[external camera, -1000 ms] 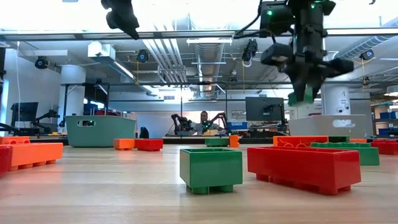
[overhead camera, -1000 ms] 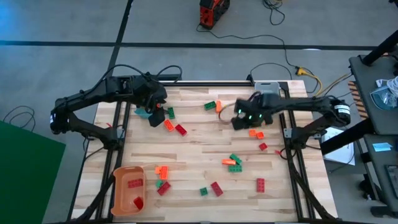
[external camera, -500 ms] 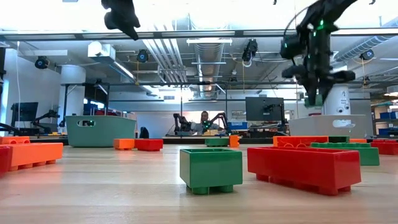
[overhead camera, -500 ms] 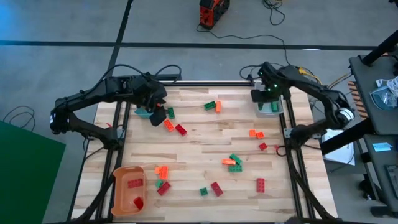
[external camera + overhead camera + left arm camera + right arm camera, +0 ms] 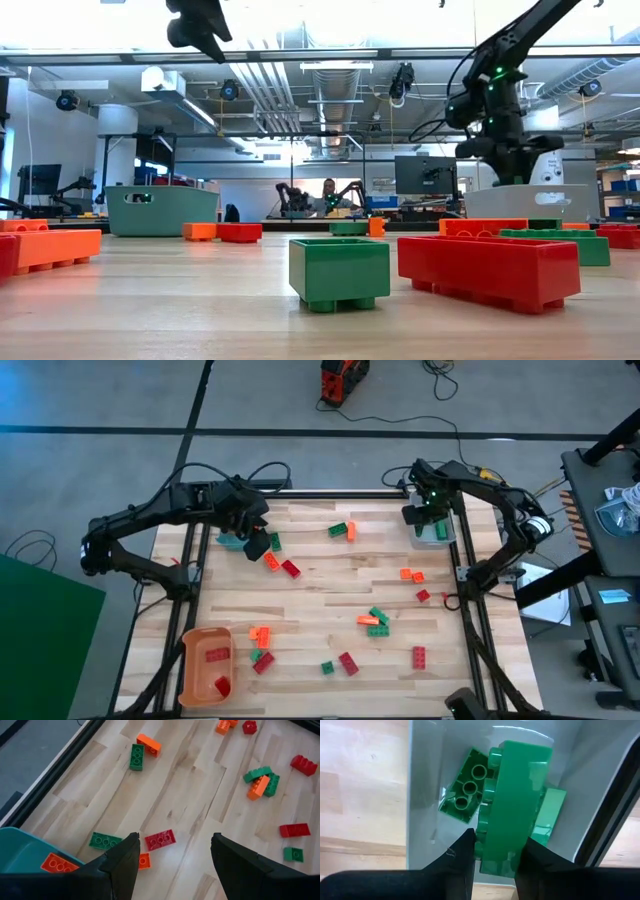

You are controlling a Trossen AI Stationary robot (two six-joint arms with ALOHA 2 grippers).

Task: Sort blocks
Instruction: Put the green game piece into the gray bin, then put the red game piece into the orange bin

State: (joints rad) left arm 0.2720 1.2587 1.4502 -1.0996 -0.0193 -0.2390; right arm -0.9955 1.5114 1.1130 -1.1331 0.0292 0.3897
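Note:
Red, orange and green blocks lie scattered on the wooden table (image 5: 330,595). Among them are a green and orange pair (image 5: 342,531) and a red one (image 5: 290,568). My right gripper (image 5: 425,517) is over the grey bin (image 5: 437,532) at the far right, shut on a green block (image 5: 515,805). More green blocks (image 5: 465,790) lie in that bin. My left gripper (image 5: 172,855) hangs open and empty beside the teal bin (image 5: 230,541) at the far left. An orange block (image 5: 59,863) lies in the teal bin. My right gripper pinches the green block between its two fingers at the block's near end (image 5: 502,852). The fingers come from above, pointing down into the grey bin. The block is turned on its side, studs toward one finger, above the green blocks in the bin. Whether it touches them I cannot tell.
An orange bin (image 5: 207,665) holding red blocks stands at the near left corner. Black rails (image 5: 465,590) run along the table's left and right edges. Loose blocks cluster at the near middle (image 5: 348,663) and the right (image 5: 410,574). In the low view, big green (image 5: 338,272) and red (image 5: 488,268) blocks sit close.
My right gripper has carried the green block from over the table's right middle toward the far right corner. It now stands over the grey bin and has come down into it. It has stayed shut on the block.

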